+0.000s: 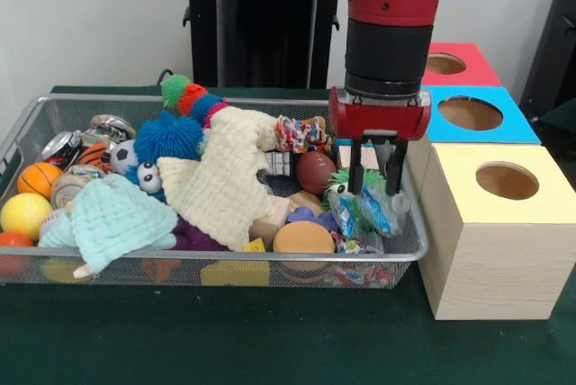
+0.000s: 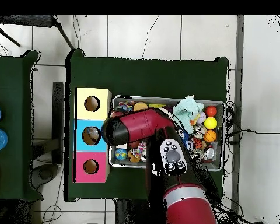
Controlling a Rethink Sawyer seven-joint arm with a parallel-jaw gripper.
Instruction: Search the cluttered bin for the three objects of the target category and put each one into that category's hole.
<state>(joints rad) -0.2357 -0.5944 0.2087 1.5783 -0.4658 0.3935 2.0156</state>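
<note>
While the hand [image 1: 378,178] hangs fingers apart, empty, at the basket's [image 1: 225,264] 3 o'clock end, lower straight onto 1 toy, avoiding the cloth [image 1: 225,178].

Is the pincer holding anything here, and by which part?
Nothing held: the pincer hangs open above the bin's right end, over a clear crinkly packet.

1. The red and black arm [image 1: 387,7] is seen entering from the top of the front view, its last link held vertical.
2. The gripper [image 1: 377,178] is pointed straight down, its dark fingers [image 1: 357,174] held slightly apart with a gap visible between them.
3. In the overhead view, the arm [image 2: 143,127] is bent at an elbow, and the gripper is hidden beneath it.
</note>
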